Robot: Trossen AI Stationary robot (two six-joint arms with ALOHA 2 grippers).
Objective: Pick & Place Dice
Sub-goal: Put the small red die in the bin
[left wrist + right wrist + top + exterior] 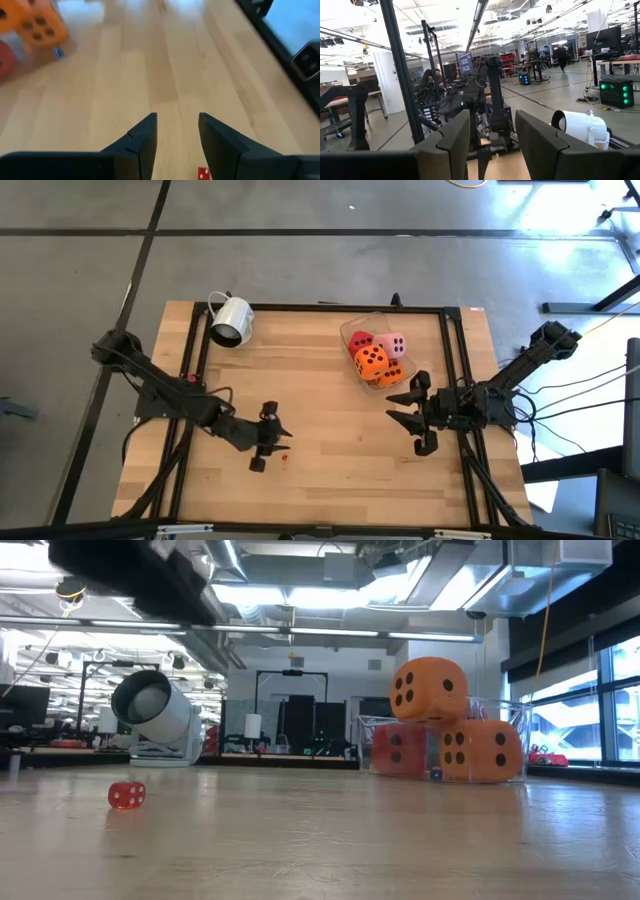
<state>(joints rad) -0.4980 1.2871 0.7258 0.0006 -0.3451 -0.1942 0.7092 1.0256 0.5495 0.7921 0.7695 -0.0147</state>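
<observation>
A: Where are the soft cubes sitting?

B: They are piled in a clear plastic tray (pixel 352 332) at the far right part of the pale wooden table (pixel 310 470). A red soft die with dark pips (pixel 361 341) and a pink soft die (pixel 394 345) are lying side by side at the back. An orange soft die (pixel 371 361) is resting on top of the pile, and a second orange die (pixel 391 375) is sitting at the near edge of the tray. In the low view the top orange die (pixel 428 689) is perching above the lower orange one (pixel 481 751), with the red one (pixel 399 750) just beside it.

A: And the arms?

B: The left gripper (pixel 272 438) is hanging over the near-left middle of the table, its two dark fingers (pixel 140 145) standing apart and grasping nothing. A tiny red die with white pips (pixel 126 795) is lying on the wood just beside it, seen between the fingertips in the left wrist view (pixel 202 173).

A: The right one?

B: The right gripper (pixel 412 408) is hovering high above the table, well away from the tray, fingers (pixel 452 140) spread and empty.

A: Anything else on the table?

B: A white lamp (pixel 231 321) is standing on its bracket at the far left, well apart from the tray.
</observation>
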